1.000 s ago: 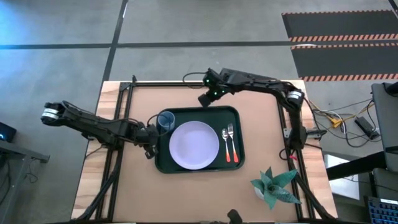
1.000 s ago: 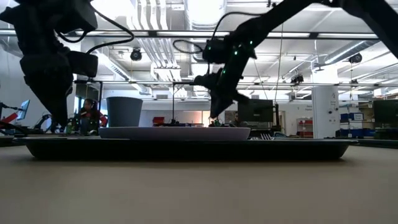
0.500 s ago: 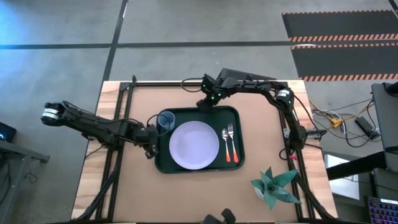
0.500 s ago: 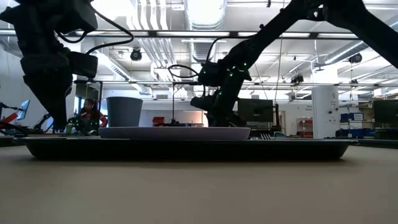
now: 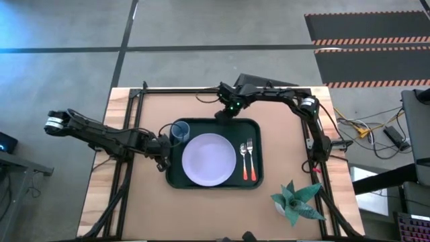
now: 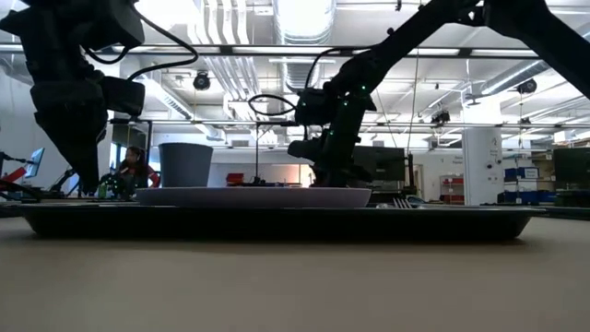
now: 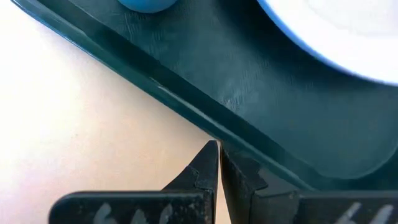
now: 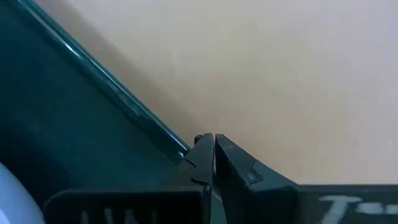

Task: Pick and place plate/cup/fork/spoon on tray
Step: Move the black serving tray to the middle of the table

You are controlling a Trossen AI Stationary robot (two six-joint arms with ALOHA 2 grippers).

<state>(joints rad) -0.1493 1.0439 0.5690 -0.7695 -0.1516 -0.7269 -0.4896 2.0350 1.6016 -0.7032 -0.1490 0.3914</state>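
Note:
The dark green tray [image 5: 259,128] lies on the table. On it are the pale plate [image 5: 209,158], the blue cup [image 5: 179,131] at its far left corner, and the spoon [image 5: 243,161] and fork [image 5: 250,158] side by side at its right end. My left gripper [image 5: 163,152] is shut above the tray's left rim. My right gripper [image 5: 229,115] is shut at the tray's far rim. In the low view the left gripper [image 6: 89,184] stands left of the cup [image 6: 184,164] and the right gripper [image 6: 328,177] stands behind the plate [image 6: 258,195]. My left gripper [image 7: 217,155] hovers over the tray's left rim [image 7: 194,126], its two fingertips shut with nothing between them. It comes in low from the table's left. The tray lies flat on the table. My right gripper [image 8: 208,146] has its shut fingertips on the tray's far rim [image 8: 173,139], slanting down from the far side. The rim does not lie between the fingers.
A green potted plant [image 5: 295,202] stands near the table's near right corner. Bare tabletop [image 5: 141,202] lies left of and in front of the tray. In the low view a person [image 6: 134,171] shows in the room behind the table.
My right gripper has come down and toward the near edge onto the tray's far rim. The tray, with everything on it, has slid a little toward the near edge.

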